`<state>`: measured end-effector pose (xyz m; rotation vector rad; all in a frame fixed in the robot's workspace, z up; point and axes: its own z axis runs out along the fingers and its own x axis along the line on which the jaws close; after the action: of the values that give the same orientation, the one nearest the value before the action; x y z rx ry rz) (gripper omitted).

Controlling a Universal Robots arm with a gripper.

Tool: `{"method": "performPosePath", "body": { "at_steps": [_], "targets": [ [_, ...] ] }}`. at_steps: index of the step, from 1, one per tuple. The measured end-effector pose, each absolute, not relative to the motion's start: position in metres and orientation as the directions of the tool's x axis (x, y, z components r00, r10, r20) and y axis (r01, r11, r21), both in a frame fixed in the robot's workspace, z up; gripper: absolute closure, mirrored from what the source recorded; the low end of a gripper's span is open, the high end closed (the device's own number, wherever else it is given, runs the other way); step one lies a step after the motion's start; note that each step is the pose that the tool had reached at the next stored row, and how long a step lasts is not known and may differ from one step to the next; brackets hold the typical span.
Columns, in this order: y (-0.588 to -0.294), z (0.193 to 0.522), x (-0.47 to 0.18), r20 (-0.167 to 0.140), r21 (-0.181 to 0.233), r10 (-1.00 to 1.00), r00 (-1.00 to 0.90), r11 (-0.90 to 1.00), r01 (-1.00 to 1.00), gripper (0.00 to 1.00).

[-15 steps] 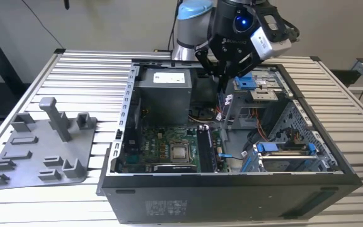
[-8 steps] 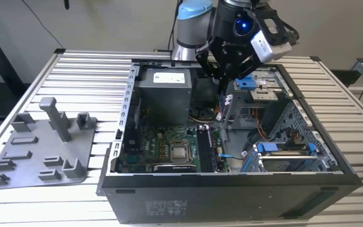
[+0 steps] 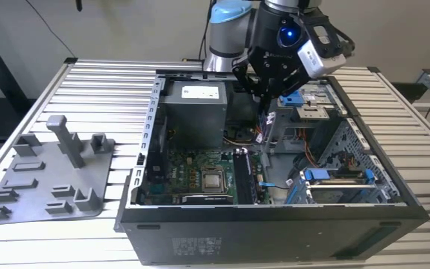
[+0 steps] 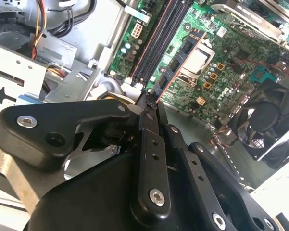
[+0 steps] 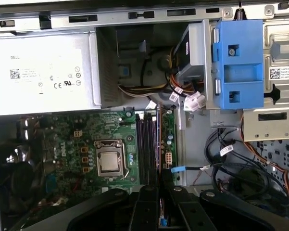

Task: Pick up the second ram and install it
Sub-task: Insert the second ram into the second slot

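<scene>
Hand (image 4: 147, 99) pinching second ram (image 4: 182, 57) edge-on, probably to match memory slots (image 3: 243, 176); slots at hand's 6 o'clock, exterior view.

Occlusions and cut-offs, RAM pick

The second ram (image 5: 158, 144) (image 4: 180, 65) sits near edge-on in the first wrist view, so its contact edge and notch can't be read there. Its held end is buried between the fingers of the gripper (image 5: 159, 182). Those fingers also cover the near ends of the ram slots (image 5: 144, 144), and I can't tell whether any slot is populated. The case fan (image 4: 267, 125) is cut by the frame edge in the second wrist view, and the power supply (image 5: 43, 77) is clipped in the first. In the exterior view the arm (image 3: 230, 28) runs off the top, and the second ram under it is too small and dark to pick out.
</scene>
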<state>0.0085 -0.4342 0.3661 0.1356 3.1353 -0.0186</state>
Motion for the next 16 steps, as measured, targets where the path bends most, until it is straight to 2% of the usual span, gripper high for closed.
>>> {"method": "performPosePath", "body": {
  "at_steps": [16],
  "targets": [
    [-0.4349,0.3597,0.0091,-0.004,-0.012,0.086,-0.996,0.996,0.086,0.86]
  ]
}}
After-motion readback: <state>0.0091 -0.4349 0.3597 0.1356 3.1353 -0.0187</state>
